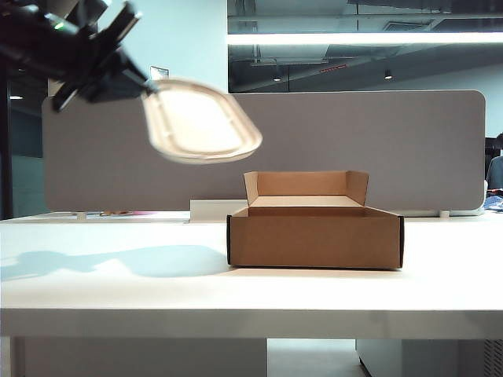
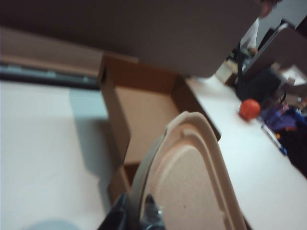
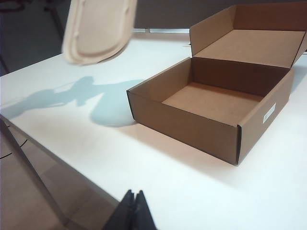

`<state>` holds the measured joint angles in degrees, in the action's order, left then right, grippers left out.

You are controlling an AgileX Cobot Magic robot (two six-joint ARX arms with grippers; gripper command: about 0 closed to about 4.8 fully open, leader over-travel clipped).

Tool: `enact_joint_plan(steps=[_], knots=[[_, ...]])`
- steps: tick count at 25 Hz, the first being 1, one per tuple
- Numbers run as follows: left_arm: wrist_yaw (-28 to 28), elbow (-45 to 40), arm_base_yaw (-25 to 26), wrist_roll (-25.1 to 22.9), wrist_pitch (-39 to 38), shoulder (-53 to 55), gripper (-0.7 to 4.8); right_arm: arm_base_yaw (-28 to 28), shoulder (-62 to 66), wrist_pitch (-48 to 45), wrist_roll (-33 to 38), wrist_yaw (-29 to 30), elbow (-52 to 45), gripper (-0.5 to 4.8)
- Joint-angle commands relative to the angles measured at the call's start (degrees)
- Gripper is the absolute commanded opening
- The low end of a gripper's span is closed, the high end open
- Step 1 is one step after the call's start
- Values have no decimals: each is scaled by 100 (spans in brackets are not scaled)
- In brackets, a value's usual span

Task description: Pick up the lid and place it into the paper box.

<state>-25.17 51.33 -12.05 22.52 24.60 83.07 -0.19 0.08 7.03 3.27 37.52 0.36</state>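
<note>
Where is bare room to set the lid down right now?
The paper box is empty inside. Bare table lies left of it, under the lid held by the left gripper. The right gripper idles shut near the table's front edge.

The exterior camera sits low at the tabletop's (image 1: 118, 290) front edge, looking level across it at the grey partition (image 1: 354, 149). The left wrist camera looks down from high up, close behind the lid (image 2: 192, 187), towards the paper box (image 2: 144, 115). The right wrist camera watches from the tabletop's near corner; all three share box and lid.
</note>
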Motion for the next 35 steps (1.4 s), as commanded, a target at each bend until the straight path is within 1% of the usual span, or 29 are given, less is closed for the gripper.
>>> enact_joint_plan(steps=[1, 2, 3, 6, 7, 8, 10, 11, 13, 15, 19, 22, 25, 26, 27, 28, 30, 31, 32, 33, 34, 35], knots=[[1180, 9, -588, 0, 656, 44, -6, 4, -9, -44, 11, -7, -35, -1], [1690, 9, -911, 0, 894, 151, -6, 4, -9, -44, 11, -7, -35, -1], [2000, 9, -1126, 2, 1038, 245, -6, 4, -9, -44, 11, -9, -35, -1], [2697, 9, -1620, 2, 1547, 612, -6, 7, -9, -44, 11, -7, -35, -1], [3029, 11, -1851, 2, 1810, 824, -6, 7, -9, -44, 11, -4, -35, -1], [3217, 15, -1965, 4, 1941, 953, -6, 4, -9, -42, 11, -7, -35, -1], [3851, 181, -2291, 28, 2031, 1357, -6, 7, -9, -42, 11, -4, -35, -1], [4081, 326, -2424, 44, 2031, 1572, -6, 7, -9, -44, 13, -2, -35, -1], [4360, 625, -2614, 42, 2011, 1921, -6, 4, -9, -44, 13, -4, -35, -1], [4470, 946, -2726, 22, 1873, 2210, -6, 7, -9, -44, 15, 17, -35, -1], [4465, 1427, -2837, 44, 1554, 2649, -6, 9, -9, -42, 15, 15, -35, -1], [4489, 1438, -2872, 42, 1438, 2767, -6, 7, -9, -44, 15, 15, -35, -1], [4441, 1438, -2887, 39, 1054, 2855, -4, 9, -9, -44, 15, 13, -35, -1], [4441, 1438, -2889, 39, 953, 2874, 5, 9, -9, -44, 13, 11, -35, -1], [4437, 1436, -2887, 39, 811, 2887, 55, 7, -9, -44, 15, 13, -35, -1], [4419, 1436, -2887, 39, 715, 2887, 94, 9, -9, -44, 15, 13, -35, -1], [4299, 1436, -2887, 33, 780, 2885, 128, 7, -9, -44, 13, 9, -35, -1], [4157, 1438, -2887, -4, 901, 2883, 196, 7, -9, -44, 13, 11, -35, -1], [4140, 1440, -2887, -4, 949, 2874, 241, 7, -9, -44, 15, 11, -35, -1], [4142, 1453, -2887, -81, 1021, 2865, 305, 7, -9, -44, 13, 11, -35, -1], [4144, 1464, -2887, -286, 1019, 2841, 340, 7, -9, -44, 13, 11, -35, -1], [4153, 1467, -2885, -721, 1032, 2771, 374, 7, -9, -44, 11, 0, -35, -1]])
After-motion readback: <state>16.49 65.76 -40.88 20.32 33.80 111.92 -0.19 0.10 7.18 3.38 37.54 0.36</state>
